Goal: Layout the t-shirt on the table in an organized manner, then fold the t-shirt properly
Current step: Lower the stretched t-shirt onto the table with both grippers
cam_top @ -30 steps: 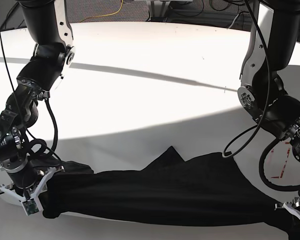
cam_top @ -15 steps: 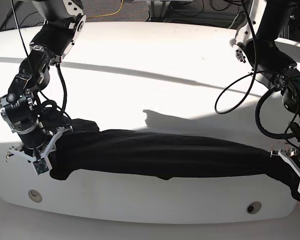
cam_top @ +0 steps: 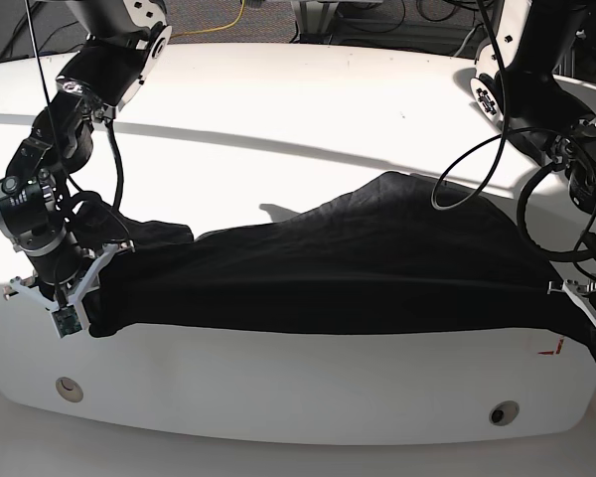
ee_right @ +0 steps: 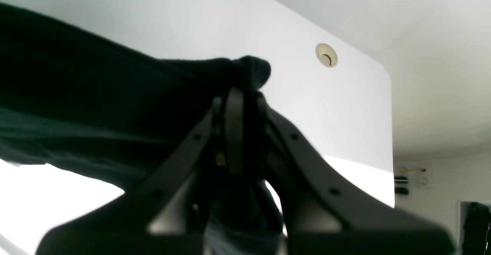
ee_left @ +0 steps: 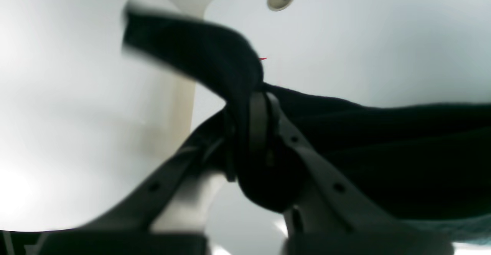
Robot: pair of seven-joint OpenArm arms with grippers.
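Observation:
The black t-shirt (cam_top: 338, 263) is stretched sideways across the near part of the white table (cam_top: 298, 109), held at both ends. At the right of the base view my left gripper (cam_top: 584, 323) is shut on one end. In the left wrist view the left gripper (ee_left: 253, 107) pinches bunched fabric of the t-shirt (ee_left: 383, 143), and a loose flap sticks out past it. At the left of the base view my right gripper (cam_top: 77, 298) is shut on the other end. The right wrist view shows the right gripper (ee_right: 239, 97) clamped on a fold of the t-shirt (ee_right: 76, 90).
Two small round holes (cam_top: 68, 384) (cam_top: 504, 411) sit near the table's front edge. A red corner mark (cam_top: 553, 348) shows just in front of the shirt's right end. Black cables (cam_top: 457, 174) hang from the arm on the right. Bare tabletop lies behind the shirt.
The shirt was a narrow band half a second ago. Its back edge has now spread toward the far right of the table. Both grippers keep their hold near the same spots.

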